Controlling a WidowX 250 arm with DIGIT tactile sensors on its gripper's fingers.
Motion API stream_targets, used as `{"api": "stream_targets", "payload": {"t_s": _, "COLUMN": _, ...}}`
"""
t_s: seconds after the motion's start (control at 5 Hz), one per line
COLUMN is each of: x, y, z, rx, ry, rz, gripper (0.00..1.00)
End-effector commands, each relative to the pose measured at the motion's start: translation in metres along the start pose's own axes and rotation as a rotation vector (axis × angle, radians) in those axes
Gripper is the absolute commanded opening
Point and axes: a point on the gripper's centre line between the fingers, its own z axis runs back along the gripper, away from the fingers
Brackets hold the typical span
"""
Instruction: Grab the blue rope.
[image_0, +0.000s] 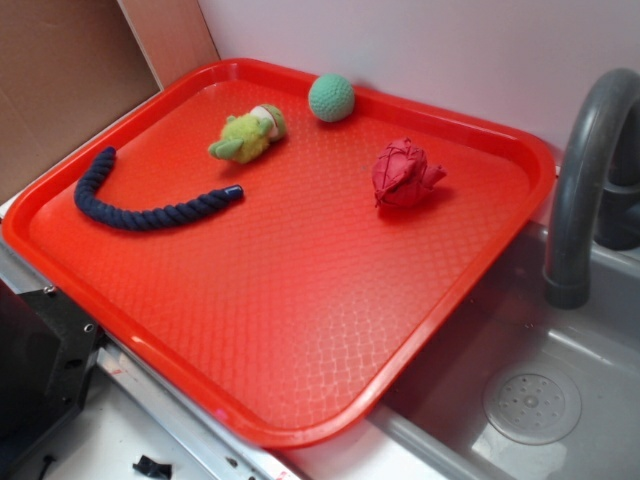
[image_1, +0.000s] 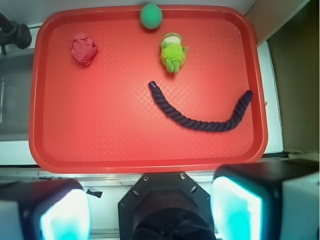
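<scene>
The blue rope (image_0: 140, 210) is a dark navy twisted cord lying in a U-curve on the left part of the red tray (image_0: 300, 330). Its smooth capped tip points toward the tray's middle. In the wrist view the rope (image_1: 200, 120) lies right of centre, far ahead of my gripper (image_1: 150, 215). The gripper is high above the tray's near edge, off the tray. Its two pads (image_1: 235, 210) stand wide apart with nothing between them. The gripper does not show in the exterior view.
On the tray are a green-yellow plush toy (image_0: 248, 135), a teal ball (image_0: 331, 97) at the far rim and a red woven toy (image_0: 405, 173). A grey sink (image_0: 530, 400) with a curved faucet (image_0: 585, 170) lies right of the tray. A black robot base (image_1: 167, 200) sits below the gripper.
</scene>
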Motion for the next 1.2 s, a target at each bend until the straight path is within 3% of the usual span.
{"api": "stream_targets", "payload": {"t_s": 0.0, "x": 0.000, "y": 0.000, "z": 0.000, "rx": 0.000, "ry": 0.000, "rz": 0.000, "gripper": 1.00}}
{"api": "stream_targets", "payload": {"t_s": 0.2, "x": 0.004, "y": 0.005, "z": -0.006, "rx": -0.010, "ry": -0.020, "rz": 0.211, "gripper": 1.00}}
{"api": "stream_targets", "payload": {"t_s": 0.4, "x": 0.006, "y": 0.008, "z": -0.018, "rx": -0.023, "ry": -0.112, "rz": 0.458, "gripper": 1.00}}
{"api": "stream_targets", "payload": {"t_s": 0.6, "x": 0.010, "y": 0.018, "z": -0.039, "rx": 0.000, "ry": -0.139, "rz": 0.706, "gripper": 1.00}}
{"api": "stream_targets", "payload": {"t_s": 0.8, "x": 0.014, "y": 0.038, "z": -0.074, "rx": -0.007, "ry": -0.063, "rz": 0.968, "gripper": 1.00}}
{"api": "stream_targets", "payload": {"t_s": 1.0, "x": 0.023, "y": 0.053, "z": -0.110, "rx": 0.029, "ry": -0.065, "rz": 1.216, "gripper": 1.00}}
